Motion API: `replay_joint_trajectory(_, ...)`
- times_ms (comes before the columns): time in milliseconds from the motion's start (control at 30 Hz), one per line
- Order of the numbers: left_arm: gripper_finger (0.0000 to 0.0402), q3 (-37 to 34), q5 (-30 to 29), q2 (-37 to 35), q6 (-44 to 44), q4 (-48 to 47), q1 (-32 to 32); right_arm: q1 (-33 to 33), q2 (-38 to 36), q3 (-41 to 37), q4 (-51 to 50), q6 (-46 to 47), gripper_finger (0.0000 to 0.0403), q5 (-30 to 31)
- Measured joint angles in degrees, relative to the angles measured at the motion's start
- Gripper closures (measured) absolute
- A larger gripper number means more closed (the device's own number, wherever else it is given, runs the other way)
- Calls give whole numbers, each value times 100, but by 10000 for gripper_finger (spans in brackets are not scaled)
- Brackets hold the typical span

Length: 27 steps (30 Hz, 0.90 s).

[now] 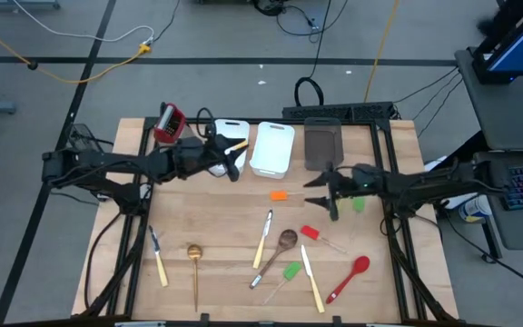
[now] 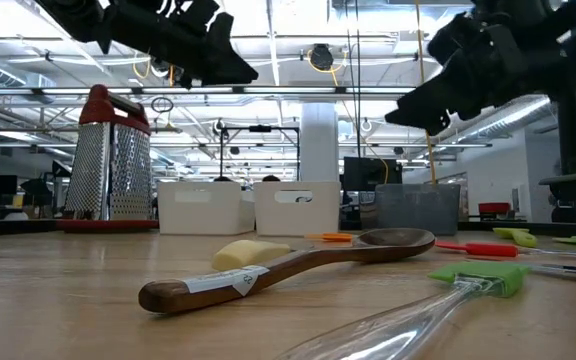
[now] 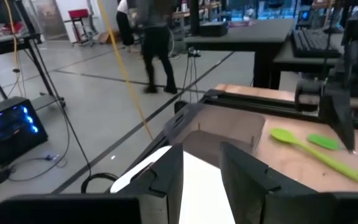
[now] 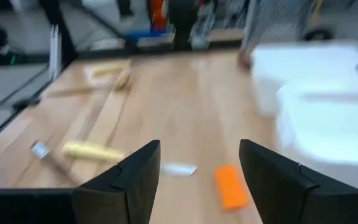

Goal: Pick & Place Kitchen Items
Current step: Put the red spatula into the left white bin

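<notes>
Here the kitchen items lie scattered over the lower half of the table (image 1: 216, 218) in the high view, while three bins stand along its upper edge: two white bins (image 1: 271, 148) and a grey bin (image 1: 322, 143).

The right gripper (image 1: 320, 193) hangs at centre right of the frame, its fingers about half open with nothing between them, near the small orange piece (image 1: 279, 194). The left gripper (image 1: 231, 160) is held over the white bins at upper centre; its fingers (image 3: 166, 180) stand partly apart, and no item is seen between them, though I cannot be sure.

Below, a brown wooden spoon (image 1: 276, 252) sits mid-frame, a cream-handled knife (image 1: 262, 238) just left of it, a green spatula (image 1: 289, 272) beneath, a red spoon (image 1: 350, 278) at lower right and a gold ladle (image 1: 194, 270) at lower left.

The orange piece looks light and stiff, probably plastic and a little slippery; being the head of a spatula with a long clear handle, it should be pinched across its narrow width at the middle. The long utensils seem rigid and light, best taken at mid-handle so they do not tip.
</notes>
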Motion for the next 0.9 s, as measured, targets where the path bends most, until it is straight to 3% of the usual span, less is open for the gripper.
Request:
replay_joint_trajectory(267,293,0,-2,4,2,-176,-29,977,608,1068,-2457,989,190,2)
replay_joint_trajectory(400,293,0,-2,4,-17,-252,-29,1483,1084,1081,-2706,1498,190,50)
replay_joint_trajectory(567,293,0,-2,4,15,-283,-29,1859,1646,1080,-2944,1564,190,839)
replay_joint_trajectory(700,293,0,-2,4,22,-294,-27,1873,2008,1076,-2811,1556,190,1352)
replay_joint_trajectory(900,293,0,-2,4,23,-309,-25,1705,2322,1076,-2650,1508,190,1313)
